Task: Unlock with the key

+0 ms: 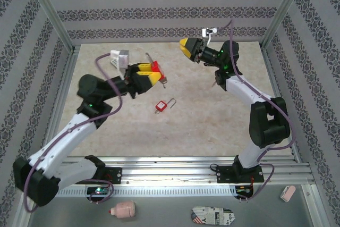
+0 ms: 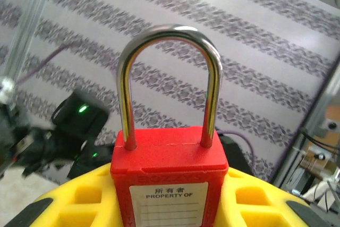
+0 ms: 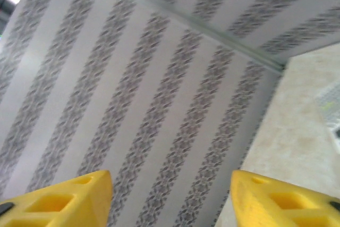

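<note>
Tiny silvery-grey metal key seems to poke from the underside of the red plastic padlock pinched in my left hand. My right hand, spread and empty, hovers well apart, beyond it. Risk: a skewed reach could knock the key out or twist the padlock loose.

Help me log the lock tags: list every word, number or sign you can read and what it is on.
"所有者": white label on the gripped red padlock.
"PROPERTY OF": same label, just below.
Embossed line above the label: too blurred.
Second red padlock on the table: label too small.
Patterned pouch: print too small.
</note>
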Robot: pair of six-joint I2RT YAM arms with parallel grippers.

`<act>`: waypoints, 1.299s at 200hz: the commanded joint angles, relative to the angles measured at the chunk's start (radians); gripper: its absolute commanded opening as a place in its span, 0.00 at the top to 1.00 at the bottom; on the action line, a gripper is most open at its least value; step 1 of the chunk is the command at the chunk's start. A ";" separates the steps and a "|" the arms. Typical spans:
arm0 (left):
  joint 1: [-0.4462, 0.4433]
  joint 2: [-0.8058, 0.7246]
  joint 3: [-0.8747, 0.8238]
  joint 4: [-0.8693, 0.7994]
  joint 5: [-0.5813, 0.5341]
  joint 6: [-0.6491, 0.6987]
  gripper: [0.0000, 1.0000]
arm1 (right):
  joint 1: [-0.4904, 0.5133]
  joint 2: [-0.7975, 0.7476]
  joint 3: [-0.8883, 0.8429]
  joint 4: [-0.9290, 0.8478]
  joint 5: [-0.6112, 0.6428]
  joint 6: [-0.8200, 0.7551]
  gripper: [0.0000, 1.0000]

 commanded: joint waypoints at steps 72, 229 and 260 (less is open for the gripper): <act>-0.024 0.035 0.184 -1.120 -0.429 0.661 1.00 | 0.037 -0.321 -0.005 -0.561 0.034 -0.501 0.31; -0.147 0.107 0.196 -1.133 -0.622 0.699 1.00 | 0.389 -0.216 0.215 -1.092 0.277 -0.863 0.48; -0.152 0.114 0.186 -1.115 -0.620 0.697 1.00 | 0.404 -0.222 0.211 -1.083 0.269 -0.853 0.49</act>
